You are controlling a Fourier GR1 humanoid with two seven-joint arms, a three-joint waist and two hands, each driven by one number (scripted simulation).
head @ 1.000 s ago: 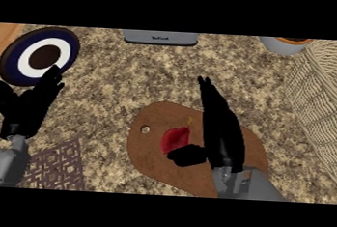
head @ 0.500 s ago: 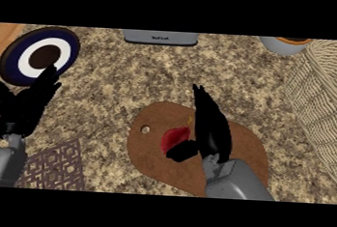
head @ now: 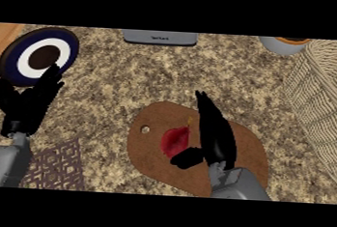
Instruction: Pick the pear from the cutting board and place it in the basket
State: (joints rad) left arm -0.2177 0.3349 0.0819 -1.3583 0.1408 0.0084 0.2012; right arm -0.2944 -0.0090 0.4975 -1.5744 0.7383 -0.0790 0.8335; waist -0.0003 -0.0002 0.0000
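Head view: we see the red pear (head: 175, 141) lying on the cutting board (head: 148, 153), our right hand (head: 214, 137) beside it, fingers straight, thumb spread toward it. Grasp pending; next, we must close round it, then carry it to the basket (head: 321, 109).

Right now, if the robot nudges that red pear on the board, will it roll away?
Probably a little. The pear looks rounded and lies on its side on the flat cutting board, so a push might rock or roll it. Its narrow stem end would likely make it curve, not run straight. The right hand, open beside it, may block it.
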